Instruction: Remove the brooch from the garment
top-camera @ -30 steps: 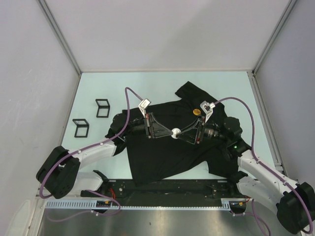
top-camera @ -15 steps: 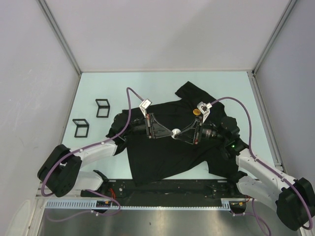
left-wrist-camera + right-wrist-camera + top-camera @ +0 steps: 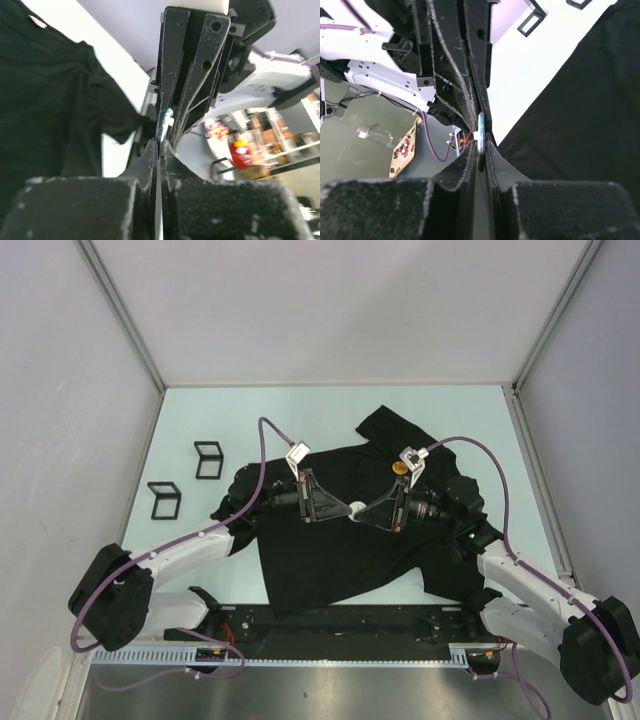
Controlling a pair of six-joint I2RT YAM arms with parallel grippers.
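The black T-shirt point(image 3: 330, 540) lies spread on the table. A small round white brooch point(image 3: 355, 508) sits above its chest area, between both grippers. My left gripper point(image 3: 345, 507) reaches it from the left and my right gripper point(image 3: 366, 512) from the right, tips meeting. In the left wrist view my left gripper point(image 3: 160, 145) is shut, with the brooch point(image 3: 164, 123) edge-on at its tips. In the right wrist view my right gripper point(image 3: 480, 148) is shut on the brooch's point(image 3: 480, 131) blue-white disc. The shirt's red-and-white tag point(image 3: 37, 21) shows at the neckline.
Two small black square frames point(image 3: 208, 459) point(image 3: 164, 500) stand on the pale table left of the shirt. A small orange-yellow round spot point(image 3: 400, 467) shows on the shirt by the right wrist camera. Grey walls close in the table on three sides.
Both grippers and the brooch have barely moved. The right arm has barely moved over the shirt. Both grips look the same.
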